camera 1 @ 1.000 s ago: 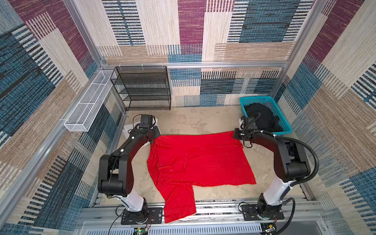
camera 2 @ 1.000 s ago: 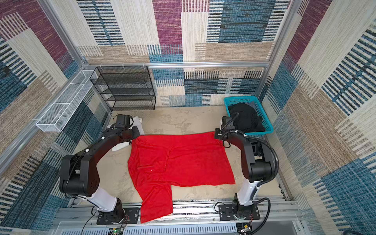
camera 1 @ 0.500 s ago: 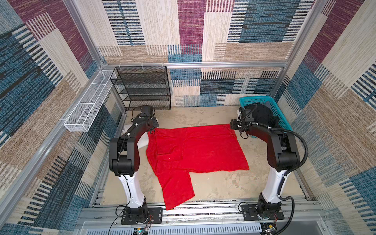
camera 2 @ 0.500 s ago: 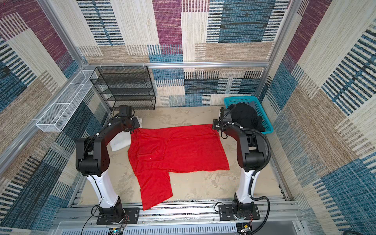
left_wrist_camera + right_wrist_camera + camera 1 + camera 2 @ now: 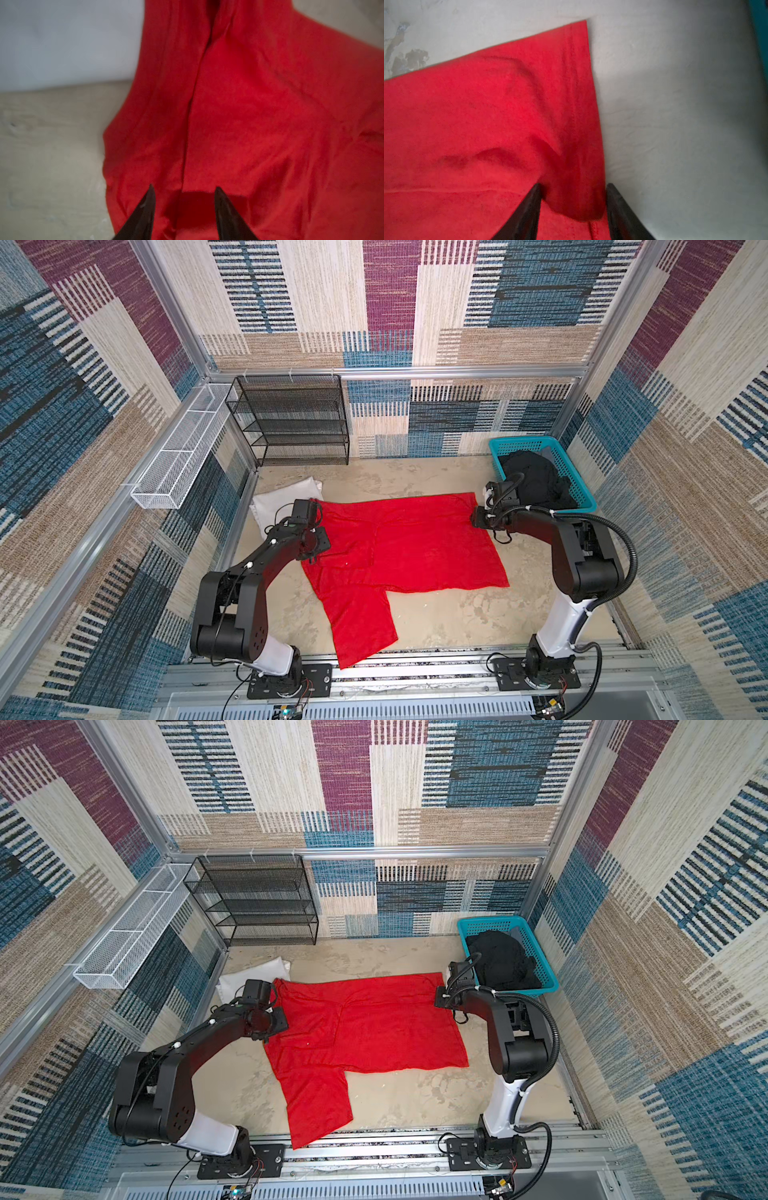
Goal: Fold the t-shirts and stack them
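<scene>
The red t-shirt (image 5: 415,547) (image 5: 374,1027) lies spread flat on the table, one part reaching over the front edge. My left gripper (image 5: 316,506) (image 5: 270,986) hovers at its far left corner. In the left wrist view the gripper (image 5: 184,189) stands open above the red cloth (image 5: 249,104). My right gripper (image 5: 478,506) (image 5: 442,986) is at the far right corner. It (image 5: 572,187) is open too, with a raised hump of the red hem (image 5: 575,199) between the fingers. The white t-shirt (image 5: 282,499) (image 5: 62,41) lies folded at far left. The black t-shirt (image 5: 532,481) is heaped in the basket.
A teal plastic basket (image 5: 523,441) (image 5: 490,921) stands at the far right, close behind my right wrist. A black mesh rack (image 5: 291,423) stands against the back wall. A white wire basket (image 5: 178,456) hangs on the left wall. Bare table (image 5: 457,622) shows near the front right.
Both grippers were shut on the red t-shirt's far corners and carried them toward the back. Both have since opened, and the shirt lies flat.
</scene>
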`<state>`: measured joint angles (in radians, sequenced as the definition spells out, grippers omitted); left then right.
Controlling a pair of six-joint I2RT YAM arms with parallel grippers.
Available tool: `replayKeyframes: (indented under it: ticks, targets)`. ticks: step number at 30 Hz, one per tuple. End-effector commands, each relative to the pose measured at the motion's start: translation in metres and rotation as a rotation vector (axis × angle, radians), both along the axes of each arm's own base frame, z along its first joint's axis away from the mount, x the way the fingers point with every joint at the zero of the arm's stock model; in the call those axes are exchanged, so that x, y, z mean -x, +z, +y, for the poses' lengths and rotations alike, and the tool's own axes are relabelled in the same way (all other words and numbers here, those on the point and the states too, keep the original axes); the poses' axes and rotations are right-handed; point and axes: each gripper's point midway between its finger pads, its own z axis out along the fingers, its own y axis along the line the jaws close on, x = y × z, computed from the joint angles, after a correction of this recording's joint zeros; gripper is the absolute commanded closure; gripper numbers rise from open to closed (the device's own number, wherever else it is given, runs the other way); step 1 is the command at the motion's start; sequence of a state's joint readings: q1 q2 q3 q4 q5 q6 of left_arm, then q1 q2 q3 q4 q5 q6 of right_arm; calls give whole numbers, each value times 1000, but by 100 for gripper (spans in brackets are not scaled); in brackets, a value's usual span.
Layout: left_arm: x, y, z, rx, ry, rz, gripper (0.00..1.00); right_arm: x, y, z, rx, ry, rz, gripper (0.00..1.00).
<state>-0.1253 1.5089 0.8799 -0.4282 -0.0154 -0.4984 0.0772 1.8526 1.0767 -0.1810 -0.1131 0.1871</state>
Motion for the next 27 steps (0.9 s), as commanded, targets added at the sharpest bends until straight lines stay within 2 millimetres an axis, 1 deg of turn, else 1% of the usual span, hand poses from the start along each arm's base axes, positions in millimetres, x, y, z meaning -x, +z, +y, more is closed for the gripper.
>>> replayKeyframes:
  ticks: [1,6,7,8,13,14,16,18,23,24,27]
  targets:
    - [10,-4,-10,48,4,9,52,-1,9,2,-18,-4,-24,48]
    - [14,-9,-11,38,-9,35,55,8,15,5,-33,7,-26,48]
    - [14,-9,-11,42,-11,35,59,10,18,6,-38,10,-30,48]
    - [14,-9,-12,44,-13,33,68,12,20,8,-39,13,-34,48]
    - [18,-6,-16,69,-25,35,97,22,25,19,-57,45,-28,48]
    - [20,-4,-18,78,-28,36,100,24,27,22,-62,54,-26,49]
    - [24,1,-20,93,-28,31,100,27,33,31,-78,75,-30,49]
    - [29,9,-24,119,-23,27,100,31,42,52,-104,124,-43,49]
    - [47,35,-37,196,-15,9,100,50,57,116,-173,254,-50,49]
    - [52,38,-38,201,-15,19,100,54,59,127,-193,272,-51,49]
    - [65,44,-39,209,-9,33,100,63,67,151,-242,313,-62,49]
